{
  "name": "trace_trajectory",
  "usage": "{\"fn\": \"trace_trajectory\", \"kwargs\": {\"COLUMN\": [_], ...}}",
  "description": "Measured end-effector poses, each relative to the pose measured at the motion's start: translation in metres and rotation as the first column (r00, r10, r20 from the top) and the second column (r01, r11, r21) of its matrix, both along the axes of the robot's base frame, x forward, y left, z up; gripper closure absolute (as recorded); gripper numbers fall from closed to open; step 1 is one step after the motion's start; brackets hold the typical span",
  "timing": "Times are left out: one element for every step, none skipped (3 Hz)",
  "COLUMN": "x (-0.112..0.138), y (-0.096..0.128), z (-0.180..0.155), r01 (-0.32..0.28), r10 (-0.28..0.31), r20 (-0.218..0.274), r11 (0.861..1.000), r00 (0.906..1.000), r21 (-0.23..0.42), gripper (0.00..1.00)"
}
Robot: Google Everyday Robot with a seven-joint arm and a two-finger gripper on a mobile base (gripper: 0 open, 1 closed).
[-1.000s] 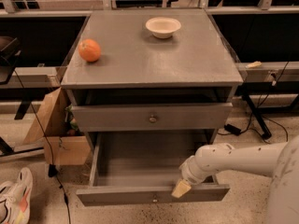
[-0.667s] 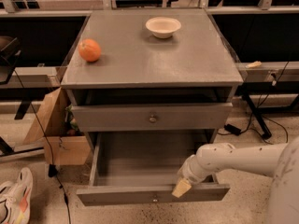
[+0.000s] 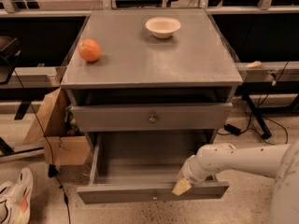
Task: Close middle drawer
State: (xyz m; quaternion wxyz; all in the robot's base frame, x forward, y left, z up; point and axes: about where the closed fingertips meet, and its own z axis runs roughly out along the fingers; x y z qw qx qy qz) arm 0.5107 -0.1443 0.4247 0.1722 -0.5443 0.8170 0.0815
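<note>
Camera view: gripper (image 3: pixel 182 186), fingers apparently closed, touches the wide grey wooden middle drawer (image 3: pixel 140 160) front, right of its small round knob (image 3: pixel 154 197); I'd push straight back.

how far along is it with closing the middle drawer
Done: only the first little bit of the push. The middle drawer stands pulled far out, its inside open to view. In hand: the gripper is at the top edge of the drawer's front panel, just right of the knob, placed as if to push. Left: most of the push, until the front panel sits in under the upper drawer.
</note>
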Motion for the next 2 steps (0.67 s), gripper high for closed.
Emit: {"fn": "trace_trajectory", "kwargs": {"x": [0.0063, 0.0072], "y": [-0.0007, -0.0004], "z": [0.0031, 0.0041], "r01": [0.008, 0.011], "r10": [-0.008, -0.011], "r20": [0.008, 0.011], "r11": [1.000, 1.000], "r00": [0.9999, 0.9999], "r21": [0.005, 0.006], "gripper": [1.00, 1.00]}}
